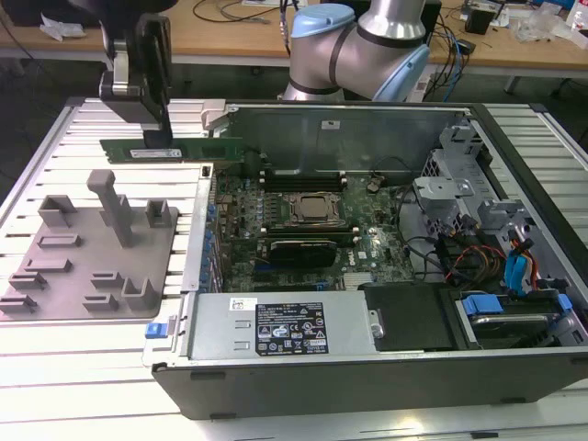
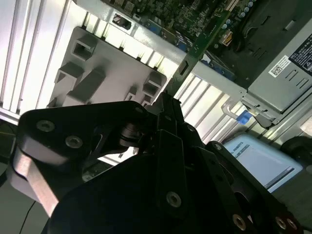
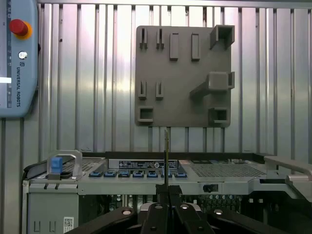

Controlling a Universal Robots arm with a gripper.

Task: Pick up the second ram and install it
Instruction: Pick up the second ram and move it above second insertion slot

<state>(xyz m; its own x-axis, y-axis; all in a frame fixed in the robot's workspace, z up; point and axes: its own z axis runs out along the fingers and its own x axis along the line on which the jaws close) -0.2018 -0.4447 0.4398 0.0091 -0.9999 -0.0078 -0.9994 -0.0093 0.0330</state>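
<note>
The open computer case [image 1: 367,381] sits on the slatted desk [image 1: 83,367]. In the exterior view the grey fixture plate [image 1: 83,266] lies at its nine o'clock. At the plate's twelve o'clock hangs the gripper [image 1: 158,138], its fingers pinching the second ram [image 1: 197,148] from above. The stick appears lifted clear of the plate. Its long axis runs level, nine to three, with one end reaching the case wall. The motherboard [image 1: 276,234] lies toward four o'clock from it.

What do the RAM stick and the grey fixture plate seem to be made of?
The RAM stick is green circuit board, likely fibreglass laminate, matte, with a white label. The fixture plate is probably plastic: uniform matte grey, posts and base one colour.
</note>
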